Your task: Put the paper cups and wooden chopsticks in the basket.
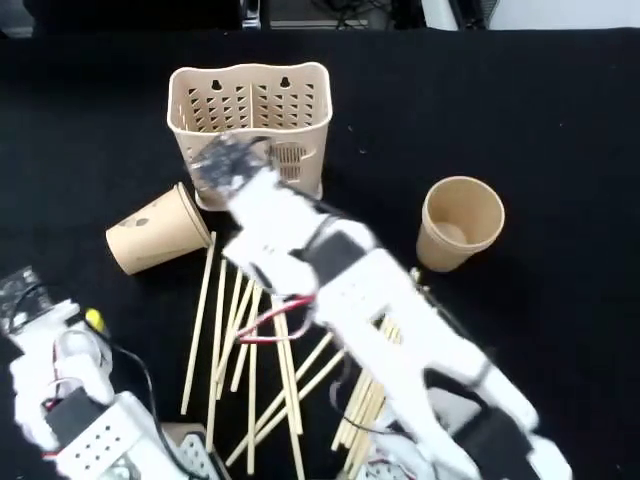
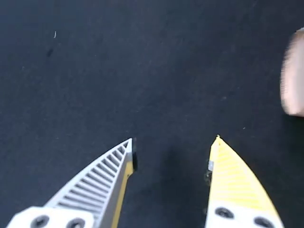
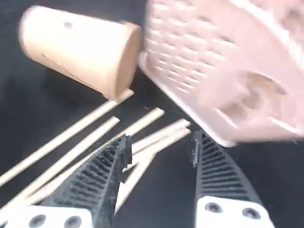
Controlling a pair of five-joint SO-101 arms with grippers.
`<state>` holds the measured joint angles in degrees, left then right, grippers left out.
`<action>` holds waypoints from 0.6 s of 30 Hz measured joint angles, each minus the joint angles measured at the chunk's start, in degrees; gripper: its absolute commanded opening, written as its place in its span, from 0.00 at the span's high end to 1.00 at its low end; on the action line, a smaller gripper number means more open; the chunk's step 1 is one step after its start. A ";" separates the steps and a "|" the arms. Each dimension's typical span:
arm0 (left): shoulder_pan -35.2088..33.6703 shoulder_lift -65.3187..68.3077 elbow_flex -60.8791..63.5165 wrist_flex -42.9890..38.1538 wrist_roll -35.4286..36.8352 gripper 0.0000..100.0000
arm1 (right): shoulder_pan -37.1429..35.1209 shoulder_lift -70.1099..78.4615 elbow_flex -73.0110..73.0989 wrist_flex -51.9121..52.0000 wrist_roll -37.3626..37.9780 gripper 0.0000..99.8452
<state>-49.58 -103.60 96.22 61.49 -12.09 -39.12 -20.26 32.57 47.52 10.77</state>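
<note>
While your right gripper hangs spread over the chopsticks mid-frame, below the basket, pinch one mid-length: light, stiff, prone to roll. Take the tipped cup at left and the upright cup at right by the rim, gently: thin, crushable. Your left gripper: spread, lower left.

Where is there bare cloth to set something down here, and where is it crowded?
Bare: the cloth between the basket and the upright cup, right of that cup, and left of the basket behind the tipped cup. Crowded: the chopsticks scattered before the basket.
</note>
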 measured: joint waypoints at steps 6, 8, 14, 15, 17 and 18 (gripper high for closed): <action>-0.44 0.00 0.18 0.00 0.00 0.73 | -2.55 14.77 -6.24 -6.33 -8.70 0.78; -0.44 0.00 0.18 0.00 0.00 0.73 | -3.60 18.64 -8.79 -6.68 -9.05 0.78; -0.44 0.00 0.18 0.00 0.00 0.73 | -5.10 26.99 -16.62 -6.77 -9.23 0.78; -0.44 0.00 0.18 0.00 0.00 0.73 | -5.27 27.87 -17.41 -6.77 -9.23 0.78; -0.44 0.00 0.18 0.00 0.00 0.73 | -5.80 29.19 -18.64 -6.77 -9.23 0.78; -0.44 0.00 0.18 0.00 0.00 0.73 | -6.24 29.80 -19.08 -6.77 -9.23 0.78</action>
<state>-50.02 -103.60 96.40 61.49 -12.09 -45.36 9.54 13.49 40.75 1.54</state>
